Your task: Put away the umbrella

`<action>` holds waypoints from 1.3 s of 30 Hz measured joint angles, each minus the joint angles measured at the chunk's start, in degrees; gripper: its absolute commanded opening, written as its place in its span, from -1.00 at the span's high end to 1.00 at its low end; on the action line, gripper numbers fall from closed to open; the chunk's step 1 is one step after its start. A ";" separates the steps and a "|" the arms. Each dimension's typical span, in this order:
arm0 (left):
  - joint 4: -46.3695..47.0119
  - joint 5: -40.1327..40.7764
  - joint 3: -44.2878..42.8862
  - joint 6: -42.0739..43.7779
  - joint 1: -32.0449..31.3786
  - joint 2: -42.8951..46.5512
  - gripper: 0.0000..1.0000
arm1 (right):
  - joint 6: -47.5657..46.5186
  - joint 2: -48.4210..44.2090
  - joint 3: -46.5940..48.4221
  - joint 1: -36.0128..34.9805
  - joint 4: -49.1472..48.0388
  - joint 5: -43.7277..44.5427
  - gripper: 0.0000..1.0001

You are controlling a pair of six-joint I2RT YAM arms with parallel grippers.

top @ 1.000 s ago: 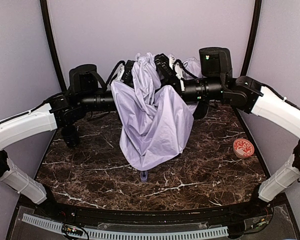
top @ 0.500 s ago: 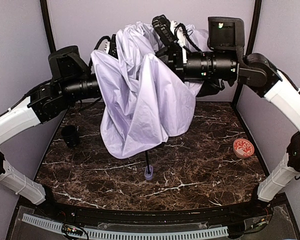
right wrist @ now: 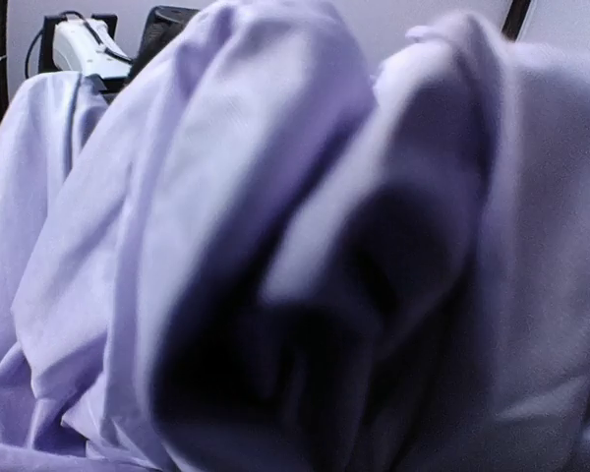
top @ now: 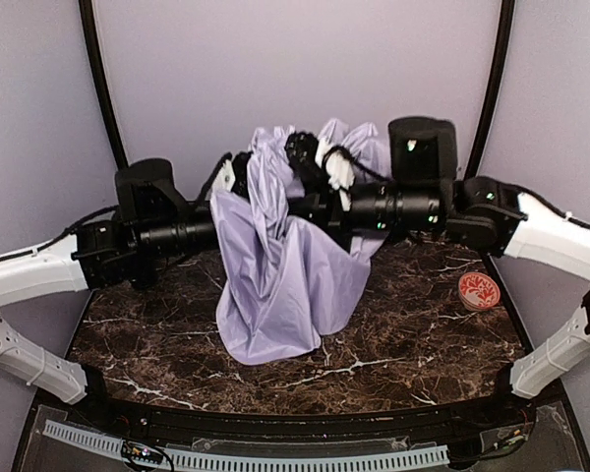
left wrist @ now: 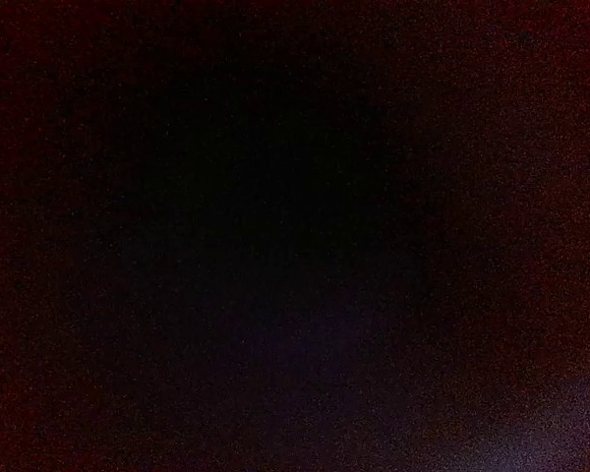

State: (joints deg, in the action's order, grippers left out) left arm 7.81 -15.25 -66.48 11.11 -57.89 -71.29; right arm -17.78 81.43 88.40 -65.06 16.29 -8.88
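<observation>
The umbrella (top: 275, 285) hangs as a loose bundle of pale lavender fabric at the centre of the worktop (top: 393, 344). Its top is gathered between the two arms and its lower hem hangs above the dark marbled surface. The shaft and handle are hidden under the fabric.

The right pincer (top: 310, 157) reaches in from the right. It is closed narrow in the bunched folds at the top of the umbrella and holds them up. In the right wrist view, fabric (right wrist: 226, 197) fills most of the picture and the fingers do not show.

The left pincer (top: 241, 175) meets the same folds from the left and is partly buried in them. Whether it is wide or narrow cannot be told (the left wrist view is fully dark).

A red-and-white disc (top: 479, 291) lies flat near the right edge of the worktop, well apart from the umbrella.
</observation>
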 measured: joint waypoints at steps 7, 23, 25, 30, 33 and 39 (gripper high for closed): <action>13.92 0.31 36.37 -8.24 4.46 -2.38 0.48 | 11.58 10.56 -32.59 1.22 -20.81 3.23 0.86; 20.33 -0.02 33.05 -11.91 4.96 -4.09 0.45 | 13.22 9.49 -24.13 1.62 -16.41 7.39 0.78; 18.49 0.22 28.50 -9.18 4.61 -4.02 0.39 | 11.19 7.02 -21.38 1.62 -13.55 8.52 0.78; 14.01 1.60 13.51 -2.56 4.37 -4.26 0.37 | 2.38 2.99 -8.76 1.68 -5.40 13.77 0.80; 13.35 1.31 6.19 0.94 4.17 -4.68 0.35 | -4.35 1.64 -2.86 0.66 -4.61 16.96 0.80; 11.43 1.77 1.36 6.86 3.56 -6.01 0.34 | -14.14 0.50 -1.27 -0.59 -5.20 21.75 0.82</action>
State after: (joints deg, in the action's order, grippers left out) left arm 19.25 -13.47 -65.12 17.98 -54.33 -77.30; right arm -31.92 81.93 87.13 -65.65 11.09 12.86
